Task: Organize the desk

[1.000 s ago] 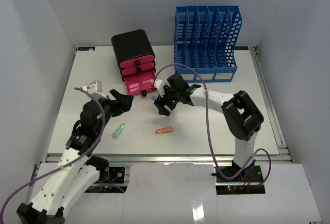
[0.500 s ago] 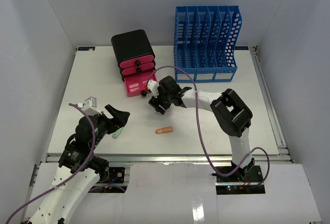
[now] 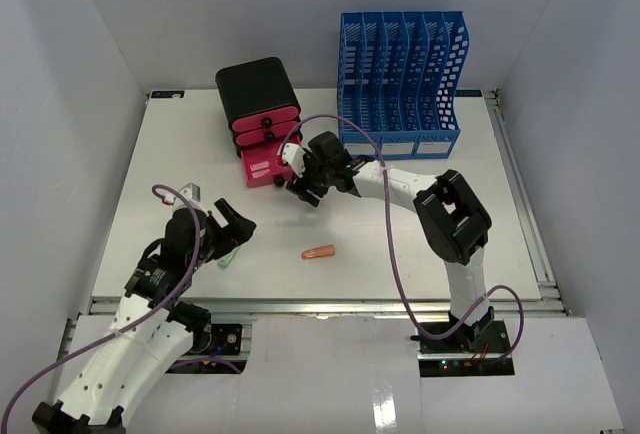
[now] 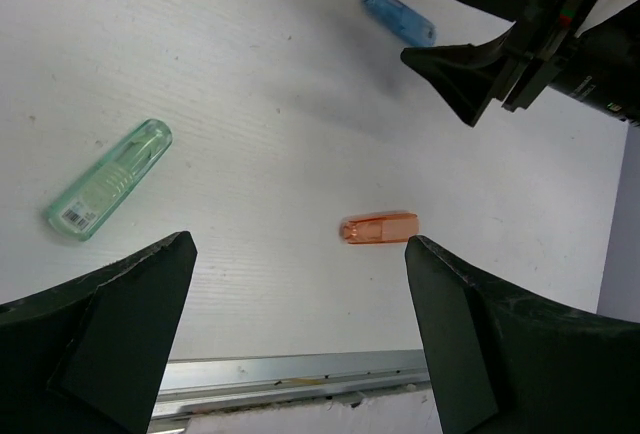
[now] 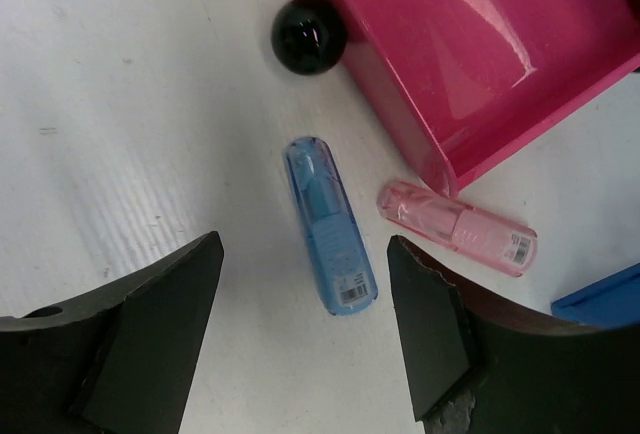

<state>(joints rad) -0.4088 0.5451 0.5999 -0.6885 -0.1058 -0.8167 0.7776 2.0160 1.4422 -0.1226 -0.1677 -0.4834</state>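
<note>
The white desk [image 3: 450, 224] carries small clear cases. My left gripper [image 3: 238, 226] is open and empty, raised over the near left; in its wrist view [image 4: 300, 254] a green case [image 4: 108, 180] lies to the left and an orange case [image 4: 380, 228] just ahead of the right finger. My right gripper [image 3: 303, 192] is open and empty beside the pulled-out pink drawer [image 3: 268, 164]. In its wrist view [image 5: 305, 254] a blue case [image 5: 330, 226] lies between the fingers on the desk, with a pink case [image 5: 457, 227] to its right against the drawer [image 5: 470, 44].
A black box with pink drawers [image 3: 258, 99] stands at the back, the blue slotted file rack [image 3: 400, 79] to its right. The drawer's black knob [image 5: 309, 35] sits just beyond the blue case. The metal rail [image 4: 290, 369] runs along the near edge.
My left gripper has drawn back toward the near edge, nearer the green case. My right gripper has moved left and farther back, up to the open pink drawer.
</note>
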